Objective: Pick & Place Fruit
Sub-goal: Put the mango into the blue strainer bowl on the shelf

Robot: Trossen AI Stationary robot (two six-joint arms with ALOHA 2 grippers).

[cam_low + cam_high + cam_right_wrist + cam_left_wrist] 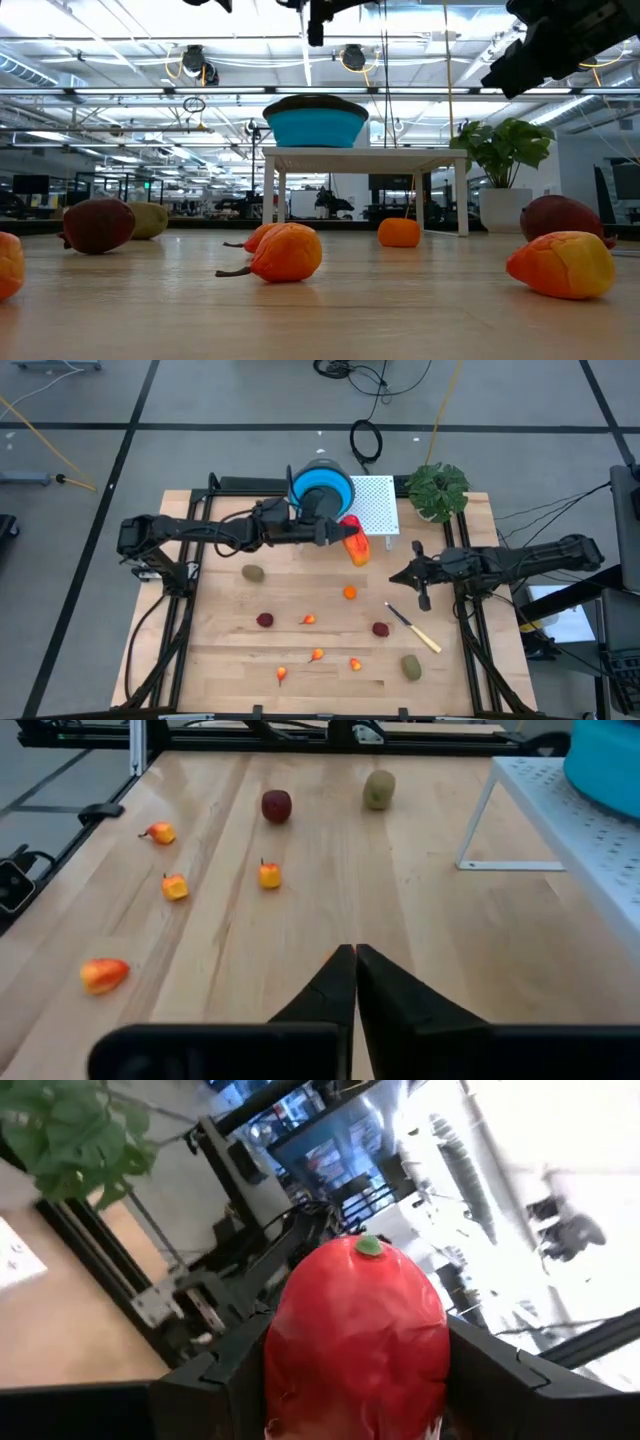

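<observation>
So the left claw [352, 542] is clamped on the long red-yellow fruit [356, 547], carrying it in the air right next to the blue bowl [323, 484], which sits up on a little white rack [375, 503] at about 12 o'clock on the table [220, 660]. In the left wrist view the fruit [357, 1335] is wedged between both fingers with its green tip poking out, so the hold looks decent, but it's a fat rounded thing and only the sides are pinched. My worry: the bowl is raised and has a rim, so if the arm swings across too low the hanging end could clip the rim and either twist the fruit out of the claw or shove the bowl off the rack. Letting go too soon would send it onto the rack or down to the table. The right claw [398, 575] is clenched tight with nothing in it, hovering around 3 o'clock near the knife [414, 628]; its wrist view shows the fingers [325, 990] pressed together over bare wood. The rest of the fruit, meaning the brown-green ovals [253, 573], dark red balls [264, 620] and small orange bits [309, 620], is scattered from the centre toward 6 o'clock. Plenty left to pick, I'd say.
</observation>
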